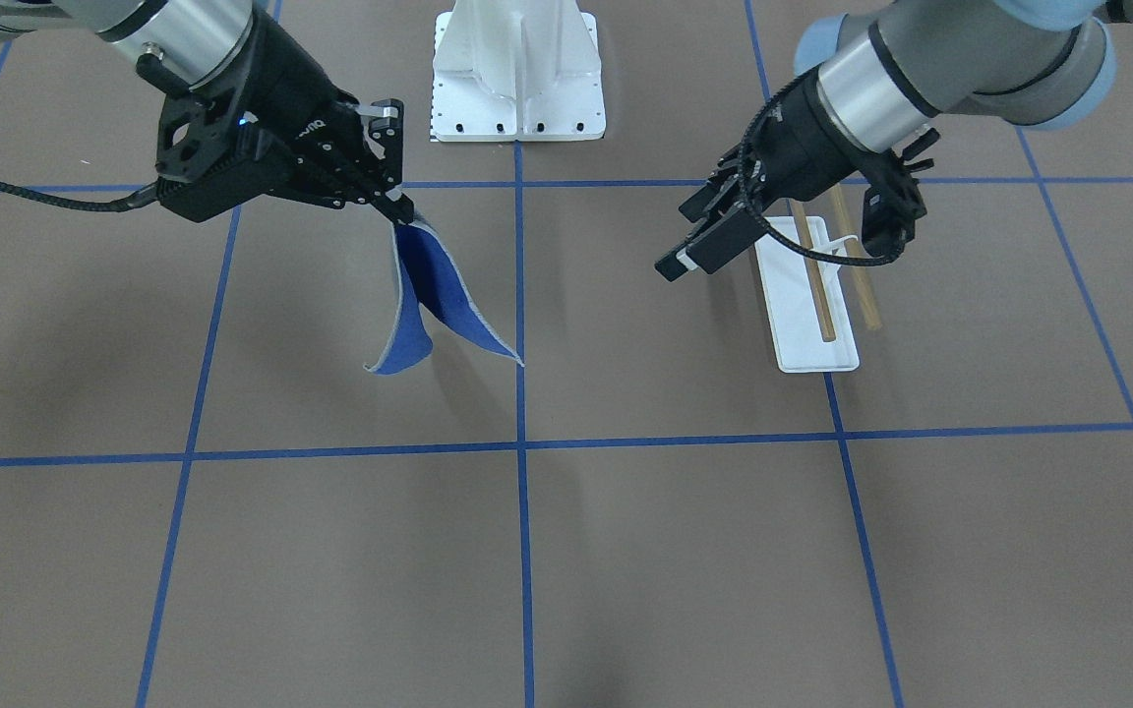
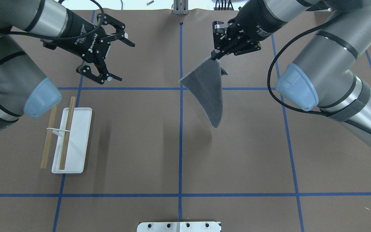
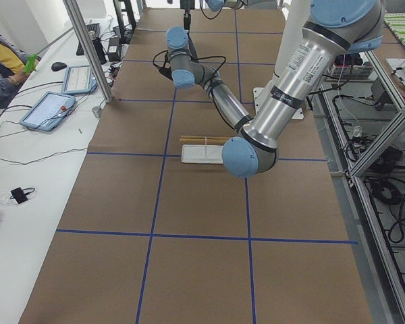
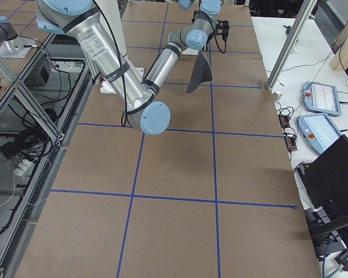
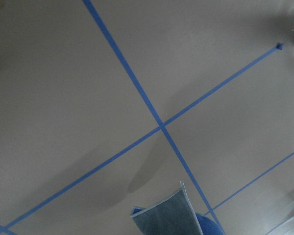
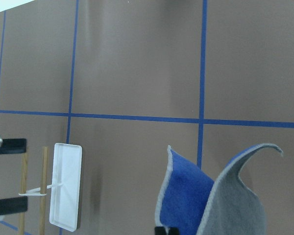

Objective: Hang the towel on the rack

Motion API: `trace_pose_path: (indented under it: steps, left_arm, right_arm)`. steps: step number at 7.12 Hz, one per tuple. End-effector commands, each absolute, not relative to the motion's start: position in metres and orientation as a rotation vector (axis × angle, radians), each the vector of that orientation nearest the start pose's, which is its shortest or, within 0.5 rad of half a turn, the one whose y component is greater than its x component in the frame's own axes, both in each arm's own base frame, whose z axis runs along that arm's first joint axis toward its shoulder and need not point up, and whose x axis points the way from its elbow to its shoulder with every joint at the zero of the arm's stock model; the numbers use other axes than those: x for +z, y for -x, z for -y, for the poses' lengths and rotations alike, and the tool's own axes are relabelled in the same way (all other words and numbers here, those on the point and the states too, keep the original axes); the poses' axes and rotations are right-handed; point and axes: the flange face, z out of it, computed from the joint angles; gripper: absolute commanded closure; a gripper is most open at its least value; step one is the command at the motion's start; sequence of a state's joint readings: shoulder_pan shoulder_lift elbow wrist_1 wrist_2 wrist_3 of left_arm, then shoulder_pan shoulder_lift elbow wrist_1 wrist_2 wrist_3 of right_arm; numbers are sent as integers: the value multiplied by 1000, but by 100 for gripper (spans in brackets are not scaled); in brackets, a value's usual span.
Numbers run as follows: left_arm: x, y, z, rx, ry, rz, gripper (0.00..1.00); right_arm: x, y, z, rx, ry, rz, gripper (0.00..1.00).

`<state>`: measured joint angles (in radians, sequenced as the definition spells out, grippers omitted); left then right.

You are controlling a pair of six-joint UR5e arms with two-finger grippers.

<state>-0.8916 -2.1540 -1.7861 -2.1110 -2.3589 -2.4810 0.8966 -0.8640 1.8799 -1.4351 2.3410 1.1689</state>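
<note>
The towel (image 2: 208, 91) hangs in the air by one corner from my right gripper (image 2: 216, 56), which is shut on it above the table's middle. Its grey face shows in the overhead view and its blue face in the front view (image 1: 426, 300). It also shows in the right wrist view (image 6: 206, 196) and the left wrist view (image 5: 172, 215). The rack (image 2: 71, 138) stands on the table at the left, its white base (image 1: 810, 324) under two wooden rods (image 1: 815, 280). My left gripper (image 2: 126, 61) is open and empty, in the air beyond the rack's far end.
A large white bolted pedestal (image 1: 517, 74) stands at the robot's side of the table, on the centre line. Blue tape lines (image 2: 180, 145) cross the brown table. Operators' tablets (image 3: 50, 108) lie on a side bench.
</note>
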Motion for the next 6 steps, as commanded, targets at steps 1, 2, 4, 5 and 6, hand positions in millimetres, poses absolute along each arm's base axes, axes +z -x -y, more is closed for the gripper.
trace_pose_path:
  steps: [1, 2, 4, 5, 6]
  left_arm:
    - [147, -358, 491, -985, 739, -1291, 2]
    - [146, -362, 488, -973, 730, -1314, 2]
    - [149, -371, 490, -983, 715, -1322, 2]
    - [151, -375, 494, -984, 715, -1321, 2]
    - [157, -378, 498, -983, 715, -1322, 2]
  right_arm:
    - [74, 348, 487, -60, -227, 1313, 100]
    - [67, 361, 483, -76, -255, 1329, 100]
    - [61, 369, 475, -105, -304, 1347, 100]
    - [59, 371, 471, -162, -345, 1350, 100]
    - [57, 376, 465, -258, -408, 1339, 100]
